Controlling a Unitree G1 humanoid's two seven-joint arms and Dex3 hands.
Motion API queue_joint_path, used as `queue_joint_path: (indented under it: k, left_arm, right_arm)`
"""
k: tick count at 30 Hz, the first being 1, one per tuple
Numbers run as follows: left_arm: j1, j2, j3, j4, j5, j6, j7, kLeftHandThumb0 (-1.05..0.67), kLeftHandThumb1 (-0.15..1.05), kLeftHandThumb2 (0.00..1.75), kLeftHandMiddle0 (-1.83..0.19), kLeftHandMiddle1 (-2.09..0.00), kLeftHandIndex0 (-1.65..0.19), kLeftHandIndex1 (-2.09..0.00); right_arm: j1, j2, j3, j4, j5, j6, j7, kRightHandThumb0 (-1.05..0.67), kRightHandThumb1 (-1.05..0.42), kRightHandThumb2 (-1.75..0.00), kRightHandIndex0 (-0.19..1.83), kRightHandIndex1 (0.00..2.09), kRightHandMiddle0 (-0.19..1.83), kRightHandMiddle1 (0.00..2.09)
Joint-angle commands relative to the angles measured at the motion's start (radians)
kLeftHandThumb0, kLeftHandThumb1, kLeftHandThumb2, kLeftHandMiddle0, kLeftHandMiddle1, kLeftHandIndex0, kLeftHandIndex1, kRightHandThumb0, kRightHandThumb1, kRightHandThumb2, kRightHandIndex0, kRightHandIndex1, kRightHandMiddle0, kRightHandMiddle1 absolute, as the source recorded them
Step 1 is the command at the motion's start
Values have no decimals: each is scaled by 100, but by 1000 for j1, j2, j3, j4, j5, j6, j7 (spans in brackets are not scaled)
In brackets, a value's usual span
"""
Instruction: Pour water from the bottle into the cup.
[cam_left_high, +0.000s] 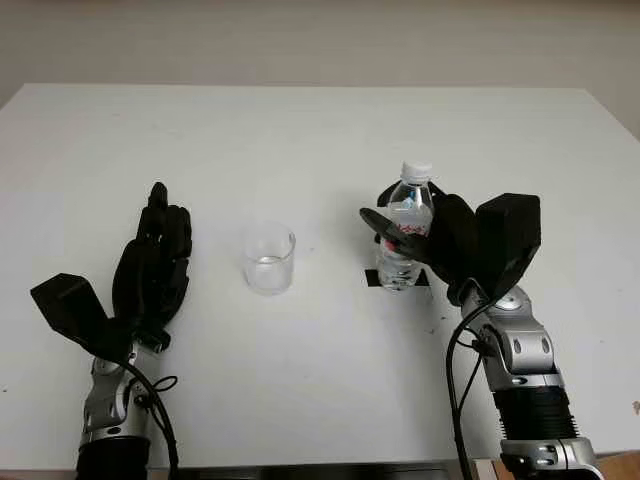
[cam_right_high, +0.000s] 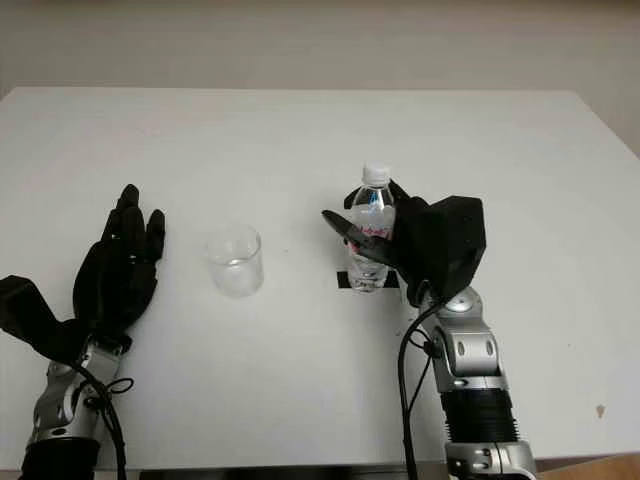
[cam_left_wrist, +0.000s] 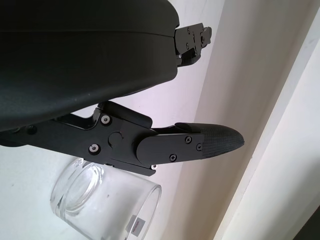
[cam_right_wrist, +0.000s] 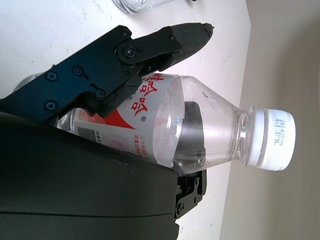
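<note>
Right robot hand (cam_left_high: 425, 235) grips the capped bottle (cam_left_high: 405, 235), upright on the bench (cam_left_high: 320, 130). Left robot hand (cam_left_high: 150, 265) open beside the cup (cam_left_high: 268, 258). Letting go of the bottle comes next.

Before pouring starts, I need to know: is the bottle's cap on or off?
On. The white cap sits on the neck of the upright bottle, which the right hand grasps.

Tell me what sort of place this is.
Probably a robot lab or test bench, not a kitchen: a plain white table against a bare wall, holding just a glass cup and a capped water bottle, which stands on a black marker and is gripped by the right hand.
</note>
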Motion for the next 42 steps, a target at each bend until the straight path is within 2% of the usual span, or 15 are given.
queue_joint_path:
  k: [1,5,10,15,18,19,20,22,23,26,29,38,42]
  left_arm:
    - [12,1,7,-14,-8,7,0,-67,105,42,14,-6,15,-6]
    - [15,2,10,-16,-14,9,-6,-67,105,41,14,-5,15,-5]
    - [14,3,8,-19,-7,14,2,-68,105,40,13,-6,14,-6]
    - [13,6,6,-20,-3,15,1,-68,105,40,14,-5,15,-5]
    - [11,8,7,-17,-4,18,-2,-68,105,40,14,-5,15,-5]
    - [10,9,7,-15,-2,16,-2,-68,105,40,14,-5,15,-5]
    - [9,9,7,-14,0,15,-1,-68,105,40,14,-5,15,-6]
    - [7,8,9,-12,-2,18,0,-69,105,40,14,-5,14,-6]
    - [6,8,9,-12,-3,19,1,-68,105,40,14,-6,14,-6]
    - [6,7,9,-13,2,19,7,-68,105,40,13,-6,14,-6]
    - [8,10,5,-15,7,15,4,-68,105,41,14,-5,14,-6]
    - [3,3,6,-12,7,16,11,-68,105,41,14,-5,14,-6]
    - [2,4,2,-8,11,11,8,-69,105,41,14,-5,14,-6]
  right_arm:
    - [-3,3,-5,6,15,-9,19,-41,-105,-28,137,209,94,209]
    - [-5,2,-12,35,29,-48,50,-43,-105,-18,127,209,84,209]
    - [-4,4,-16,53,31,-69,62,-49,-105,-8,101,209,65,209]
    - [3,6,-20,61,33,-98,66,-51,-101,-5,82,209,50,209]
    - [10,6,-15,49,26,-98,58,-59,-93,-4,31,209,21,209]
    - [13,2,-11,50,26,-109,68,-61,-92,-5,4,209,3,209]
    - [16,-4,-7,52,24,-122,79,-63,-91,-5,-7,209,-8,209]
    - [23,-17,-4,57,25,-148,111,-66,-90,-5,-16,188,-16,199]
    - [26,-23,-3,58,23,-158,125,-67,-89,-5,-18,162,-18,183]
    - [35,-32,-4,55,22,-178,149,-68,-88,-5,-19,116,-19,145]
    - [43,-35,-7,54,23,-192,161,-69,-87,-5,-19,95,-19,123]
    - [70,-56,-7,5,30,-165,188,-69,-86,-5,-19,57,-19,81]
    - [79,-77,-7,-17,40,-145,222,-71,-85,-5,-17,30,-17,55]
